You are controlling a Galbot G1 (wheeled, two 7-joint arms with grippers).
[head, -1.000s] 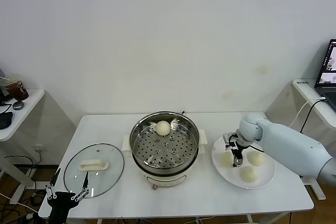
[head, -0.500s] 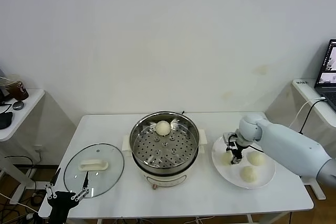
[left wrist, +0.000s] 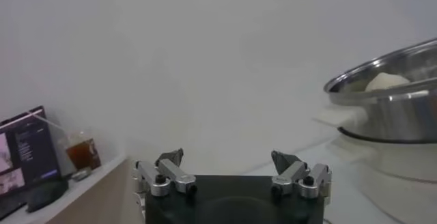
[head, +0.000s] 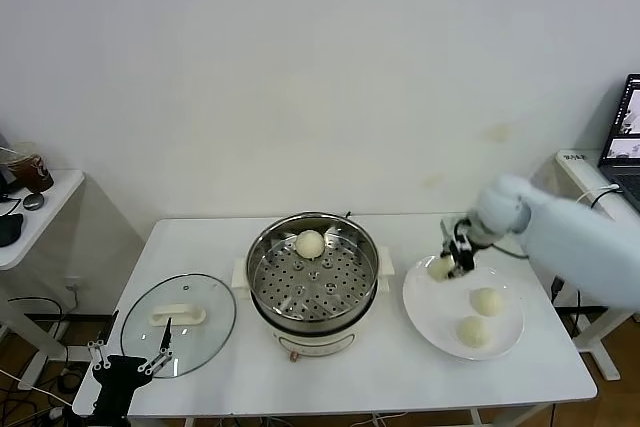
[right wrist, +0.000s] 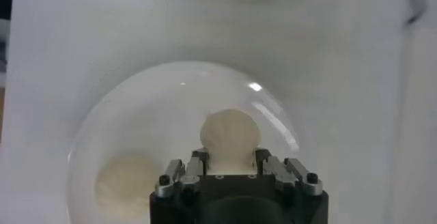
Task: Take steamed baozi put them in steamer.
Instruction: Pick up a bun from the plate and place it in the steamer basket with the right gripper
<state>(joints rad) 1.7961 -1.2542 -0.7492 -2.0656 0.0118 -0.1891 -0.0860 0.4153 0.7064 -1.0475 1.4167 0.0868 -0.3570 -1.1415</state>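
The steel steamer [head: 313,272] stands mid-table with one baozi [head: 309,243] on its perforated tray at the back. My right gripper [head: 452,259] is shut on a pale baozi [head: 441,267] and holds it lifted above the left rim of the white plate [head: 507,332]. Two more baozi [head: 486,301] [head: 472,331] lie on the plate. In the right wrist view the held baozi [right wrist: 230,134] sits between the fingers, with another baozi [right wrist: 126,177] on the plate below. My left gripper [head: 130,362] is open and parked high off the table's front left corner.
The round glass lid [head: 179,323] with a white handle lies on the table left of the steamer. A side table [head: 30,217] with a cup stands at far left. A laptop [head: 627,142] sits on a desk at far right.
My right gripper has closed on a baozi from the plate and lifted it up and slightly right. The plate now holds two baozi. The left arm has barely moved.
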